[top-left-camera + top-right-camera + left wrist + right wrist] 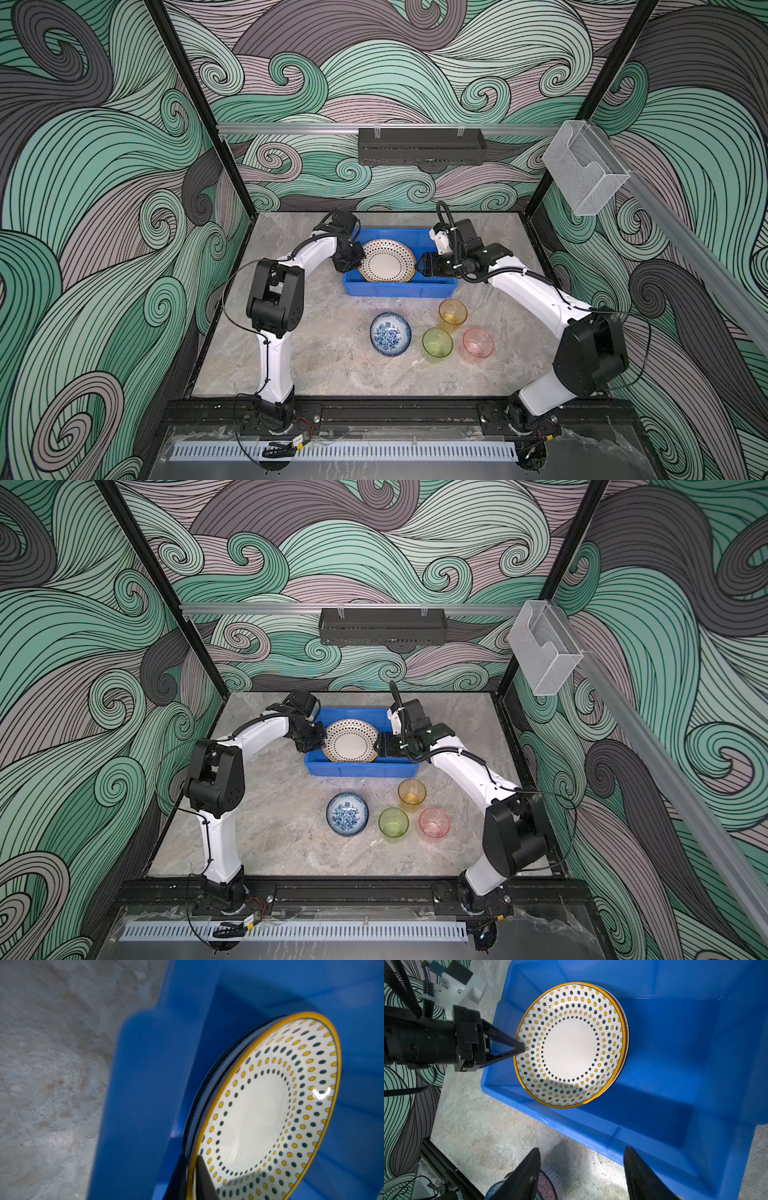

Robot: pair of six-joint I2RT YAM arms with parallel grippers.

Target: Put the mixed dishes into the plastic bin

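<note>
Blue plastic bin (pixel 400 287) with the dotted plate (pixel 386 262) lying uppermost inside it, toward the left end. Rims of other plates (pixel 626 1028) showed beneath it in both wrist views, though their number could not be told for certain.

The left gripper (pixel 520 1047) was closed on the dotted plate's rim, one finger on the inner face and one outside, so this plate was in the bin but not yet released. The right gripper (pixel 420 265) hung at the bin's right end with its jaws apart and nothing between them.

Outside the bin, on the marble-look table (pixel 324 361), the other dishes stood unmoved: a stack of bowls with the blue-floral one on top, the orange cup (pixel 453 312), the green cup (pixel 437 343) and the pink cup (pixel 478 343). All were upright, the stack and the cups near one another but apart, in front of the bin.

Judged from this layout, the plates' share of the task was all but finished — only the release was wanting — and the stacked bowls and three cups were left to do.
</note>
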